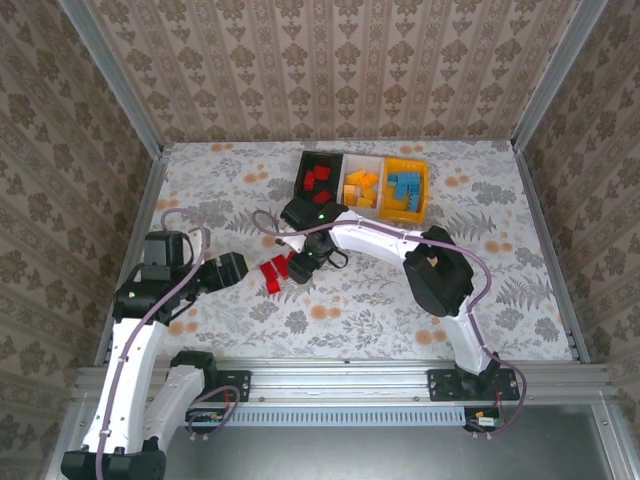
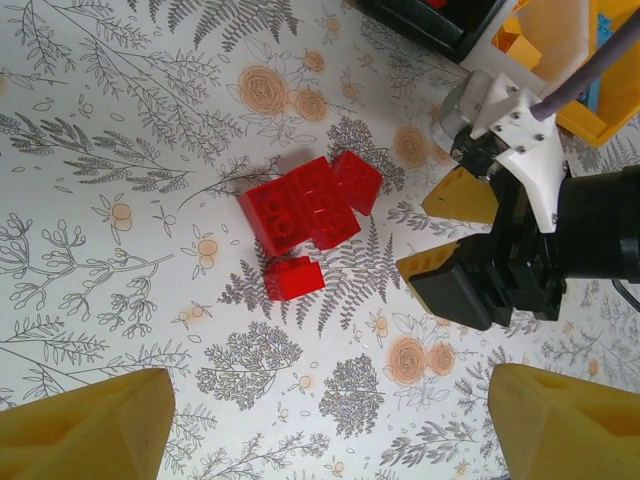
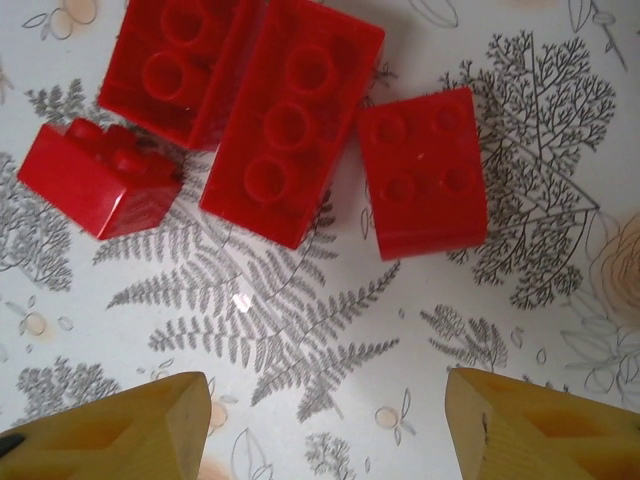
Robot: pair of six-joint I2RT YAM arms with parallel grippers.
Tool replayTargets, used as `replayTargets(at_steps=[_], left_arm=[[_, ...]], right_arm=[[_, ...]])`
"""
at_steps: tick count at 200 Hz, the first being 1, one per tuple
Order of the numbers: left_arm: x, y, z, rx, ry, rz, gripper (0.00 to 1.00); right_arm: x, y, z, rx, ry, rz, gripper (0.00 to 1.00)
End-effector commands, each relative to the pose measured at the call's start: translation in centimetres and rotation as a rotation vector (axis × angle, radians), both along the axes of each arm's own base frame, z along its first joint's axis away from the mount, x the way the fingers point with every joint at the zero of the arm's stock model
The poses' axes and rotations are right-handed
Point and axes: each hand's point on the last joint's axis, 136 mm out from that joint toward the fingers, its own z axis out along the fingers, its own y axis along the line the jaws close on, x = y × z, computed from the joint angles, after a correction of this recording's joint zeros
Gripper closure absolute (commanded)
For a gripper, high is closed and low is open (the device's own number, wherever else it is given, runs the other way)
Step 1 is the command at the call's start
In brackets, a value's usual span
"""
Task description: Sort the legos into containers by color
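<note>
Four red lego bricks (image 3: 290,130) sit bunched on the worktop (image 2: 120,200), near the black tray (image 1: 302,170). The right gripper (image 3: 325,430) hovers over the bunch with the left gripper (image 2: 320,430) alongside, both spread apart and empty. The bricks look light, rigid and slick-sided, likely to skate if nudged, so I'd pinch the square brick (image 3: 422,170) at the bunch's edge across its flat sides.

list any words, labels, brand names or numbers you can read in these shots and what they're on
No text can be read in any view.
red bricks: the studs look plain; any moulded brand mark is too blurred to read.
trays: no label or number seen.
table surface: fern and flower print, no words.
</note>
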Motion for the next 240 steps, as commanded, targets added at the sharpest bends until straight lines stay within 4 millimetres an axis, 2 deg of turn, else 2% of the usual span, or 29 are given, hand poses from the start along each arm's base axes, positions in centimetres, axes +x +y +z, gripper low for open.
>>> replayTargets(at_steps=[1, 87, 120, 154, 179, 198, 221, 240], left_arm=[[-0.7, 0.0, -0.2, -0.001, 0.014, -0.019, 0.17], [-0.8, 0.2, -0.3, 0.004, 0.023, -0.021, 0.16], [-0.7, 0.3, -0.4, 0.002, 0.025, -0.02, 0.16], [-0.6, 0.3, -0.5, -0.002, 0.032, -0.019, 0.16], [-0.6, 0.3, -0.6, -0.003, 0.034, -0.017, 0.15], [-0.6, 0.3, -0.6, -0.003, 0.033, -0.016, 0.15], [-0.6, 0.4, -0.6, -0.004, 0.032, -0.015, 0.15], [-0.6, 0.3, -0.5, -0.006, 0.031, -0.016, 0.15]], right_arm=[[1.6, 0.1, -1.0, -0.035, -0.048, 0.022, 0.37], [5.0, 0.2, -3.8, -0.056, -0.066, -0.026, 0.44], [5.8, 1.0, -4.5, -0.042, -0.066, -0.025, 0.48], [6.1, 1.8, -5.0, -0.028, -0.047, -0.026, 0.59], [6.3, 1.9, -4.5, -0.02, -0.059, -0.035, 0.72], [6.3, 1.6, -3.7, -0.016, -0.078, -0.044, 0.74], [6.4, 1.1, -1.7, 0.033, -0.089, -0.088, 0.78], [6.7, 0.6, 1.2, 0.143, -0.068, -0.155, 0.8]])
